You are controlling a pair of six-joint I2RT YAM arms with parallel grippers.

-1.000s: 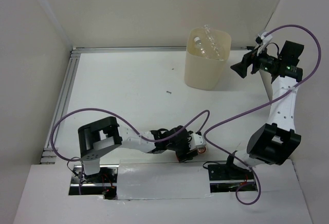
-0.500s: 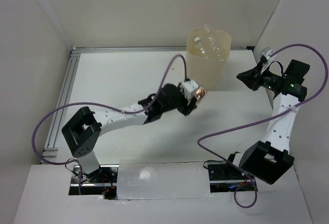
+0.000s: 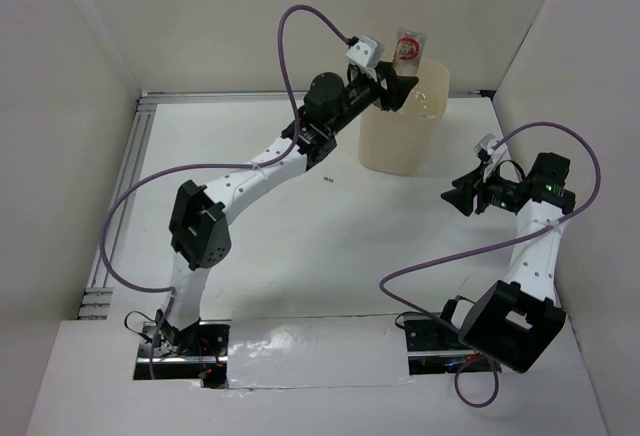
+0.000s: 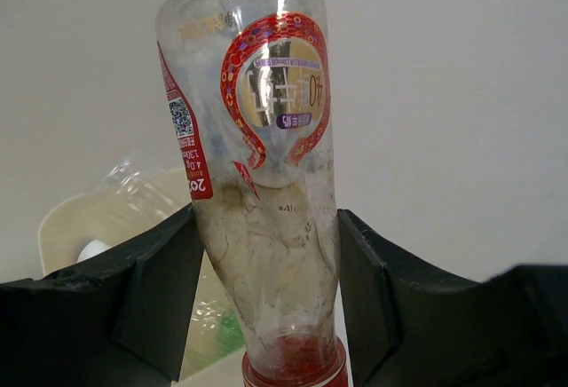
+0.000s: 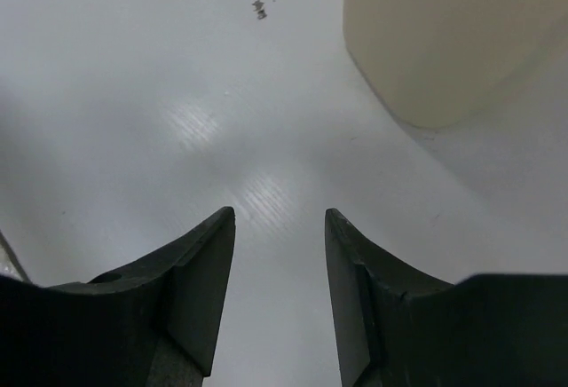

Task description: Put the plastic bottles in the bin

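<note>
My left gripper [image 3: 398,84] is shut on a clear plastic bottle [image 3: 408,50] with a red cap and a red-white label, held over the left part of the beige bin's rim [image 3: 372,101]. In the left wrist view the bottle [image 4: 266,183] stands between both fingers, cap end toward the camera, with the bin [image 4: 67,227] low at the left holding other clear bottles [image 4: 133,187]. More clear bottles [image 3: 428,101] show inside the bin from above. My right gripper [image 3: 453,196] hangs open to the right of the bin, nothing between its fingers [image 5: 200,289], over the white table.
White walls enclose the table on three sides. An aluminium rail [image 3: 125,186] runs along the left and back edges. A small dark mark [image 3: 327,178] lies on the table left of the bin. Purple cables [image 3: 290,46] loop off both arms.
The left arm has swung up and back from the near table, carrying the red-capped bottle to above the bin. The right arm has moved down and forward, away from the bin.
</note>
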